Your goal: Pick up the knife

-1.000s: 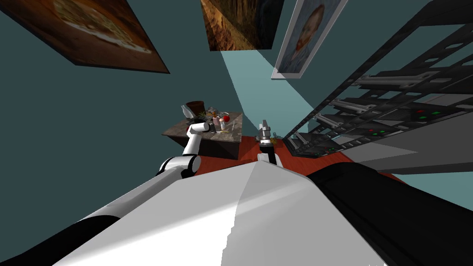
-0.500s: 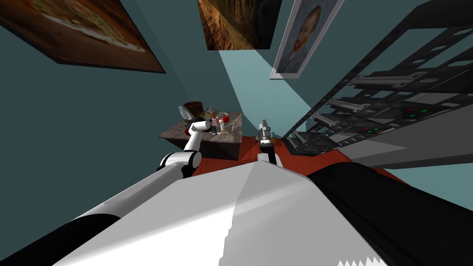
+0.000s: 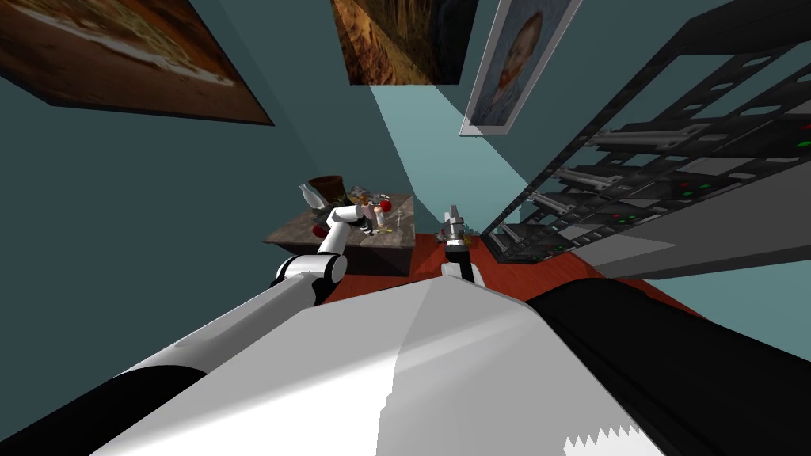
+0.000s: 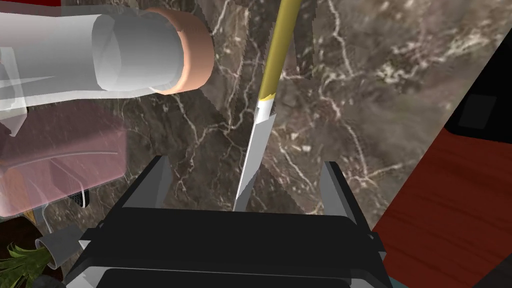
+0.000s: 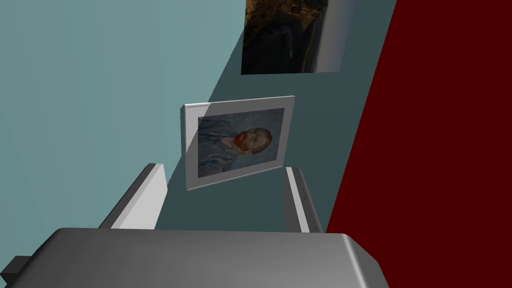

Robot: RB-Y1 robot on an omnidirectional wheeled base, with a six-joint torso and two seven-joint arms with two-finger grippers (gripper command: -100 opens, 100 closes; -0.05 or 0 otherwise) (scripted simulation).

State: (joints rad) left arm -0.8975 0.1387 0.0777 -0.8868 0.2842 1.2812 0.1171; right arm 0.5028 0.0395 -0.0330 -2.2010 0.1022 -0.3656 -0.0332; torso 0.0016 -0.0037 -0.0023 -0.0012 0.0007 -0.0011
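Note:
A knife [image 4: 260,135] with a yellow handle and a silver blade lies flat on the brown marble table top [image 4: 380,85]. My left gripper [image 4: 245,172] hovers over it, open. The blade lies between the two fingers without touching either, its tip close to the gripper's dark body. In the head view the left gripper [image 3: 370,223] is out over the table [image 3: 297,231] among the small things there. My right gripper [image 3: 453,215] is held up beside the table and stands open with nothing in it.
A clear bottle with a tan rim [image 4: 145,55] and a pinkish clear container [image 4: 60,160] lie close beside one left finger. A red apple [image 3: 385,205], a brown pot [image 3: 326,187] and a plant crowd the table's far side. A dark rack [image 3: 633,198] stands to the right on the red-brown floor [image 4: 450,215].
My left arm has reached further across the table towards the apple. The head camera has shifted a little. The right arm has not moved.

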